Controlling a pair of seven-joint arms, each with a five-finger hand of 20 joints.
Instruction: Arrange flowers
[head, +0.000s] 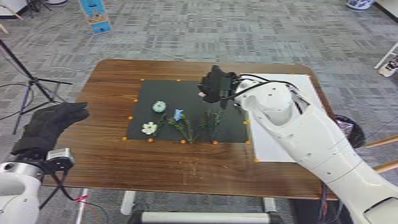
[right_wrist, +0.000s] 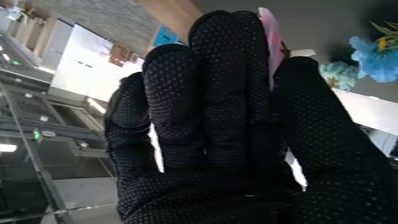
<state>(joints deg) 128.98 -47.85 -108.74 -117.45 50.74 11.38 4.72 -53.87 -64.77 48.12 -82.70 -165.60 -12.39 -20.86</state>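
Your R hand was over the far edge of the black mat, toward the mat's R side. Its fingers were nearly straight and close together, w/ the thumb drawn in beside them, and you had a pink flower pinched btwn thumb & fingers.

Your L hand was off to the L of the mat, well apart from it, fingers relaxed & holding nothing.

As for the other flowers, all lay on the mat: white flower by its near L corner, pale blue flower on its L side, farther back, and bright blue flower just L of the mat's ctr. Green sprigs lay R of the mat's ctr.

Orange dots ran along the mat's edges. A white sheet was on the tabletop, just R of the mat.
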